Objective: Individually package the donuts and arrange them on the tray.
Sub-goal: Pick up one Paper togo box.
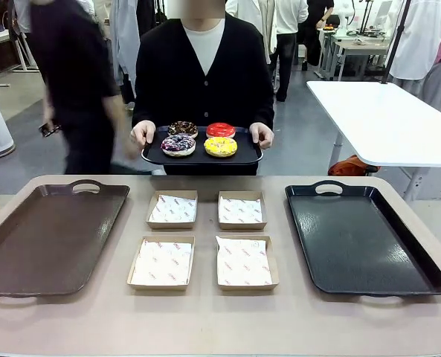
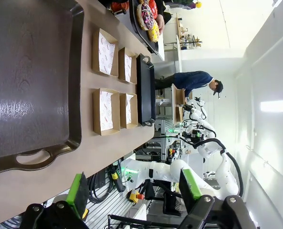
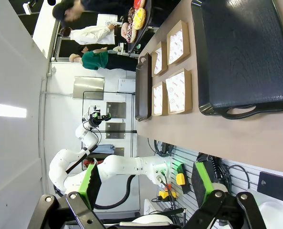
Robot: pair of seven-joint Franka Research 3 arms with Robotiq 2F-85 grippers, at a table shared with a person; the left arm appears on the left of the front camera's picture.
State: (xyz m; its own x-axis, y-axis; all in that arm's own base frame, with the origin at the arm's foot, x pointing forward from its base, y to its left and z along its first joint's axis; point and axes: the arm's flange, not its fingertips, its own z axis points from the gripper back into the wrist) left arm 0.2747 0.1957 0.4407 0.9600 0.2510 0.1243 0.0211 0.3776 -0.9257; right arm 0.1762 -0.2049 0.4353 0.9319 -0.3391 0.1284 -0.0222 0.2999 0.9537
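Observation:
Across the table a person holds a small black serving tray [image 1: 202, 157] with both hands; several donuts lie on it: chocolate with sprinkles [image 1: 182, 128], red [image 1: 220, 129], dark with pale icing [image 1: 178, 144] and yellow [image 1: 220, 146]. The donuts [image 2: 146, 15] also peek in at the top of the left wrist view and, as donuts [image 3: 137, 15], of the right wrist view. My left gripper [image 2: 134, 188] hangs open and empty beyond the table's near edge, beside the brown tray [image 2: 31, 71]. My right gripper [image 3: 147, 186] is likewise open and empty near the black tray [image 3: 241, 52].
Several shallow paper-lined cardboard boxes [image 1: 202, 238] sit mid-table in two rows. A large brown tray [image 1: 49, 230] lies to the left and a large black tray [image 1: 358, 238] to the right. Another person [image 1: 75, 82] walks past behind. A white table [image 1: 391, 119] stands at the far right.

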